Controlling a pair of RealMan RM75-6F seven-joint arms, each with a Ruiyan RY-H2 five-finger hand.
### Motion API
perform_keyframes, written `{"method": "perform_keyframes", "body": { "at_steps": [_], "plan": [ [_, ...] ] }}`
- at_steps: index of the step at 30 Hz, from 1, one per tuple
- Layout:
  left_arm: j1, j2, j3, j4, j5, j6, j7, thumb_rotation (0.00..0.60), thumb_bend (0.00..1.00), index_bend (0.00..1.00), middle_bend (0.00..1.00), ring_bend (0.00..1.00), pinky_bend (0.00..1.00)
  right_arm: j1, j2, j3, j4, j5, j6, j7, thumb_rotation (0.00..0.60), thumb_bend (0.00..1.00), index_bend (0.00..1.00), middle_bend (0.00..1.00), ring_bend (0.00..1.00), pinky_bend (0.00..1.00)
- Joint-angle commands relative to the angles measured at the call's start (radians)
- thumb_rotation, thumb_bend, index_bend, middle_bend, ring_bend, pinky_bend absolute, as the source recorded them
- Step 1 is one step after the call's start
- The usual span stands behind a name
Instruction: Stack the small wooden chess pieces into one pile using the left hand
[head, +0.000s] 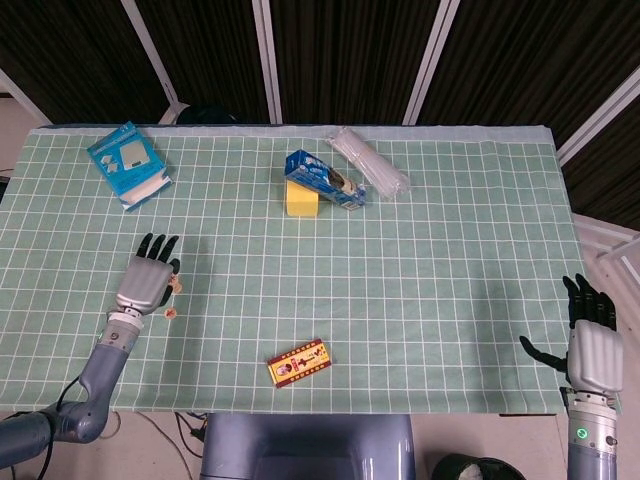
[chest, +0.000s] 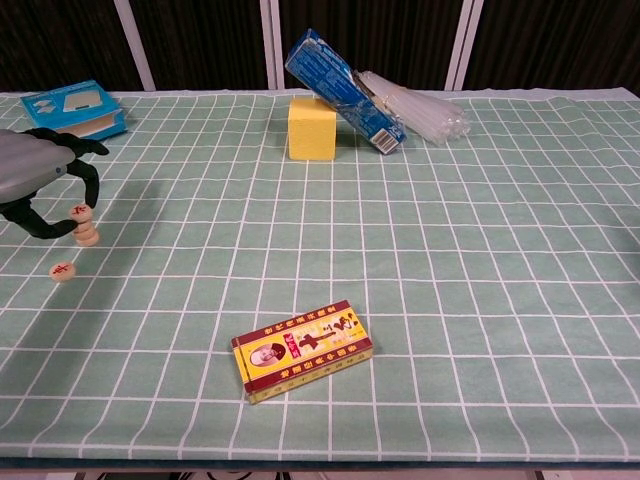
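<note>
Three small round wooden chess pieces (chest: 86, 226) stand in a stack near the table's left edge; the head view shows them as a pale spot (head: 175, 287). My left hand (chest: 35, 170) curls around this stack from the left, and a finger and thumb pinch the top piece. In the head view my left hand (head: 148, 282) lies just left of the stack. A fourth piece (chest: 63, 270) lies flat by itself, closer to me (head: 170, 312). My right hand (head: 593, 345) hangs beyond the table's right front corner with its fingers apart, holding nothing.
A red-and-yellow box (chest: 302, 350) lies at the front middle. At the back, a blue carton (chest: 345, 90) leans on a yellow block (chest: 312, 128), beside a clear bag of white sticks (chest: 415, 112). A blue box (chest: 75, 105) sits at the back left.
</note>
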Motion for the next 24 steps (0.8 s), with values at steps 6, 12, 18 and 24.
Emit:
{"method": "perform_keyframes", "body": {
  "at_steps": [6, 12, 18, 24],
  "plan": [
    [-0.003, -0.007, -0.001, -0.007, -0.001, -0.005, 0.022, 0.600, 0.36, 0.43, 0.05, 0.00, 0.00, 0.000, 0.000, 0.001, 0.000, 0.002, -0.001, 0.000, 0.600, 0.23, 0.08, 0.01, 0.09, 0.00],
    [0.003, -0.004, -0.004, -0.007, -0.001, 0.000, 0.024, 0.600, 0.36, 0.43, 0.05, 0.00, 0.00, 0.000, 0.000, 0.002, -0.001, 0.003, 0.000, 0.001, 0.600, 0.23, 0.08, 0.01, 0.09, 0.00],
    [0.006, -0.002, -0.004, -0.002, 0.001, -0.004, 0.021, 0.600, 0.36, 0.43, 0.05, 0.00, 0.00, 0.000, -0.001, 0.001, -0.001, 0.003, 0.000, -0.001, 0.600, 0.23, 0.08, 0.01, 0.09, 0.00],
    [0.008, -0.003, -0.004, 0.001, 0.003, -0.008, 0.022, 0.600, 0.36, 0.43, 0.05, 0.00, 0.00, 0.000, -0.001, 0.001, -0.001, 0.004, 0.001, -0.002, 0.600, 0.23, 0.08, 0.01, 0.09, 0.00]
  ]
}}
